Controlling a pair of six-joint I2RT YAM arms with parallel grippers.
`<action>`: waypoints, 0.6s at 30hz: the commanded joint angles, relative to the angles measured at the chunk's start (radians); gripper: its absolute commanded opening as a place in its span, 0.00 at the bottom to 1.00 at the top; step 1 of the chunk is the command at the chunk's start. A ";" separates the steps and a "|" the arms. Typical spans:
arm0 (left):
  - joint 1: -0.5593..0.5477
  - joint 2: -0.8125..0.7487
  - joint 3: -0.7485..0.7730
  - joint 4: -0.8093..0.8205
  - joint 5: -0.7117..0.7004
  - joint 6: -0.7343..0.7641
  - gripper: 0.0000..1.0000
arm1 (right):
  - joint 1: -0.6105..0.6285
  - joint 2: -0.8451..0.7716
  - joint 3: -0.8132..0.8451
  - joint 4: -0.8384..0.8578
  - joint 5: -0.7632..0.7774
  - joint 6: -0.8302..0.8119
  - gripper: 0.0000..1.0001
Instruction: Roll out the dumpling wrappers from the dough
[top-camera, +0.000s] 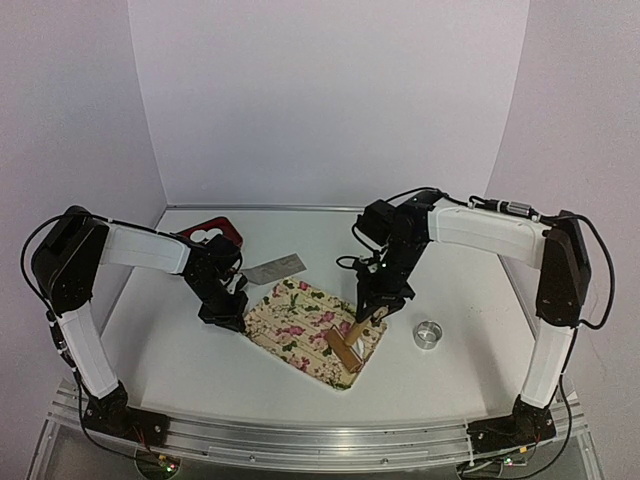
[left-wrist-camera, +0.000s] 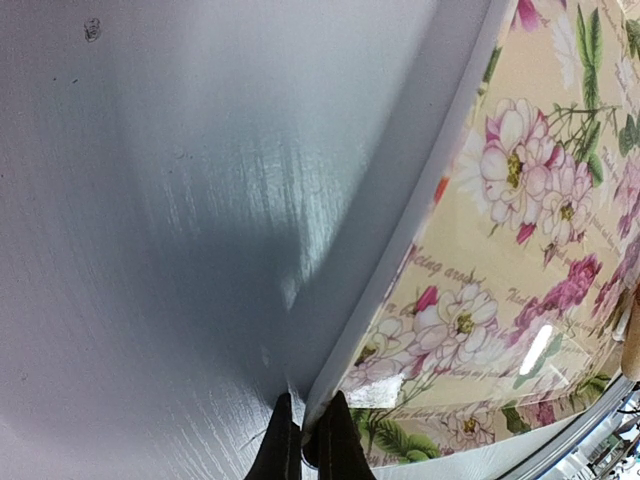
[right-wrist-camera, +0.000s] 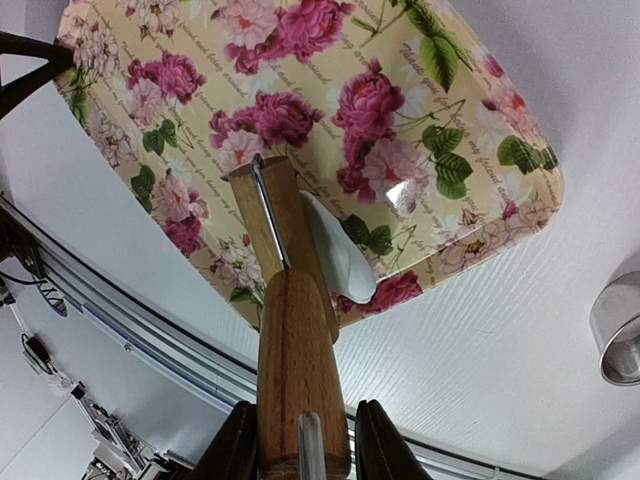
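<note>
Our white worktop (top-camera: 180, 350) looks smooth with a faint grain. The floral board (top-camera: 300, 320) on it is glossy, hard and round-cornered. The left claw (left-wrist-camera: 312, 445) is pressed together right at the board's edge, and we can't tell if it nips the rim. The right claw (right-wrist-camera: 305, 432) pinches the wooden roller (right-wrist-camera: 295, 340) by its handle. The dough (right-wrist-camera: 340, 255) lies on the board against the roller's head. It's small, pale and soft, probably sticky and easy to tear, so we'd press it rather than grab it. A shiny metal ring (right-wrist-camera: 620, 335) sits off the board.
</note>
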 joint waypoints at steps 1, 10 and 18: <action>0.000 0.018 -0.004 0.012 -0.032 0.004 0.00 | 0.009 0.041 -0.025 0.012 0.058 -0.007 0.00; 0.000 0.016 -0.021 0.012 -0.040 0.001 0.00 | 0.012 0.055 -0.124 0.011 0.171 0.026 0.00; 0.000 -0.008 -0.030 0.003 -0.053 -0.033 0.00 | 0.012 0.042 0.020 0.021 -0.006 -0.014 0.00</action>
